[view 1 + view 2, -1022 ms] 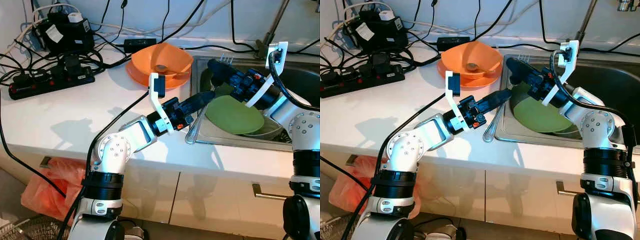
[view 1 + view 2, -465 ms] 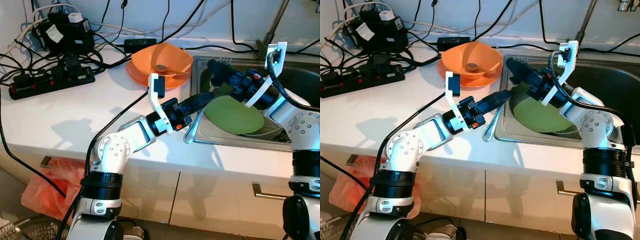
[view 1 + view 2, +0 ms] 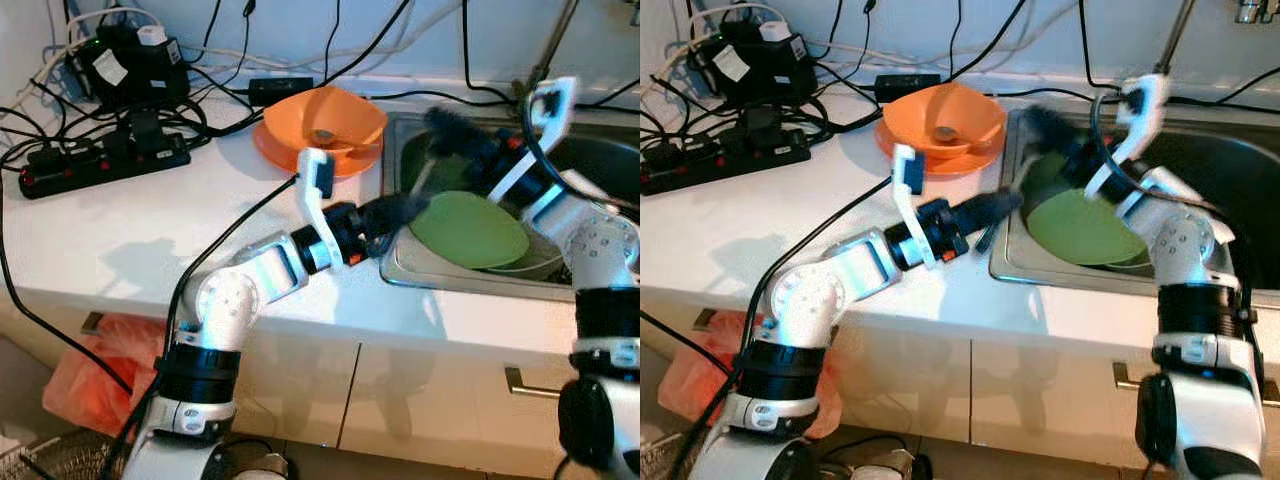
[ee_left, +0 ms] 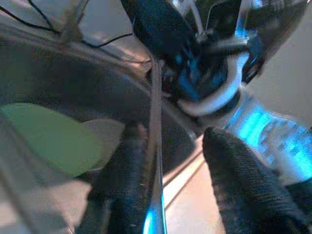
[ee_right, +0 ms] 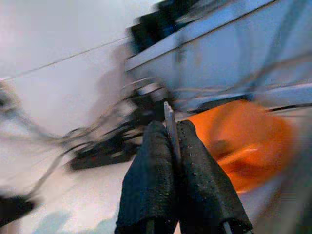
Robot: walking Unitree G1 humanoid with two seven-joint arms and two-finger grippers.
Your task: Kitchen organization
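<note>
Right gripper (image 5: 171,141) pressed together on a thin metal utensil (image 5: 169,127), its kind too blurred to tell; the strip stands up from between the two black fingers (image 5: 148,175). Seen from the head, blurred, over the far left part of the sink (image 3: 470,275), just right of the orange bowl (image 3: 325,118).

Left gripper (image 4: 170,161) spread, one finger on each side of a slim metal handle (image 4: 155,146), apparently without closing on it. From the head, reaching right across the near edge of the desk (image 3: 150,240) to the left rim of the sink, fingertips blurred.

Just beside and right of both grippers, a green plate (image 3: 468,228) lying tilted in the sink on other dishes. Orange bowl resting on an orange plate (image 3: 902,140) on the desk, far from the robot, touching the sink's left edge, with a small brownish item inside.

Farther left on the desk, black power strips (image 3: 100,160), a black adapter block (image 3: 125,65) and tangled cables along the far wall. Below the desk, white cabinet doors with a metal handle (image 3: 530,385), and an orange plastic bag (image 3: 85,375) at lower left near the floor.
</note>
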